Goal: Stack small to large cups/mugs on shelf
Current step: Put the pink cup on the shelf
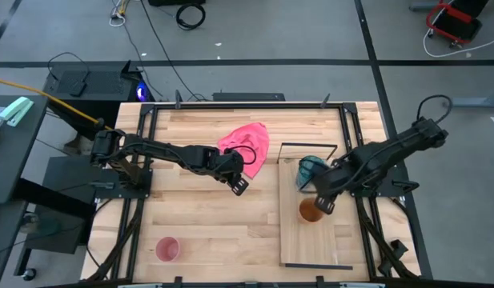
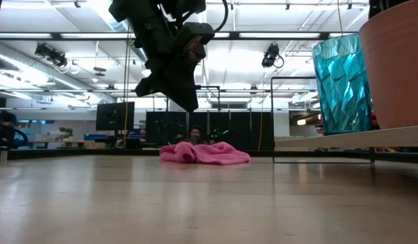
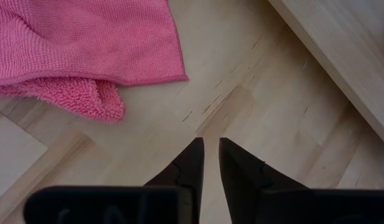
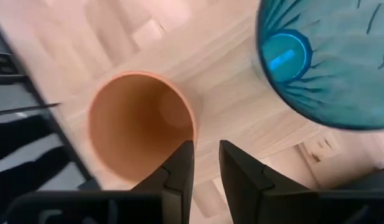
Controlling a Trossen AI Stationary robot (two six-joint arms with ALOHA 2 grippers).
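Note:
The pale wood shelf (image 1: 311,244) lies on the table's right half, its black wire frame (image 1: 307,146) at the far end. The teal tumbler (image 1: 311,170) and the orange-brown cup (image 1: 309,212) stand upright on it by their bases, a little apart. The small pink cup (image 1: 166,249) stands on the tabletop near the near-left corner. My right gripper (image 4: 207,158) is part open and points down beside the orange cup's rim (image 4: 190,127), on the tumbler's (image 4: 328,56) side. My left gripper (image 1: 238,186) is shut and hangs above the bare table centre (image 3: 211,155). My right gripper has its part-open fingers (image 4: 179,165) just outside the orange-brown cup's rim, coming from above. One finger overlaps the rim's edge in the wrist view, and I cannot tell whether it touches. The cup stands upright on the shelf (image 2: 344,141).
A crumpled pink cloth (image 1: 248,140) lies on the tabletop at the far centre, just beyond my left gripper and left of the wire frame. The shelf's near half is bare wood. Black frame rails run along the table's left and right edges.

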